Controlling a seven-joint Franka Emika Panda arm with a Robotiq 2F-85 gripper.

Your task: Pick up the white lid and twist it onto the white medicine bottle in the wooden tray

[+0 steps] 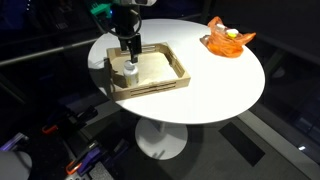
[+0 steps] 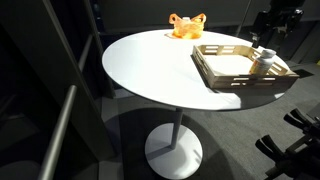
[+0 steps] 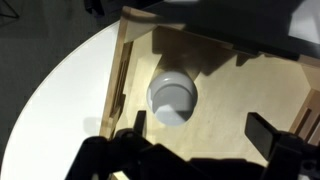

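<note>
The wooden tray [image 1: 152,88] sits on the round white table, and it shows in both exterior views [image 2: 214,72]. The white medicine bottle [image 1: 129,72] stands upright inside it near one corner. In the wrist view the bottle [image 3: 172,95] shows a round white top; I cannot tell whether that top is the white lid, and no separate lid shows. My gripper [image 3: 200,125] is open and empty, well above the tray floor [image 3: 230,90], with the bottle beyond its fingertips. In both exterior views the gripper [image 1: 131,48] [image 2: 268,42] hangs right over the bottle [image 2: 264,60].
An orange crinkled bag [image 1: 229,40] [image 2: 186,26] with something yellow in it sits near the table's edge, away from the tray. The white table [image 1: 220,85] [image 2: 150,70] stands on a single pedestal. Dark floor and equipment surround it.
</note>
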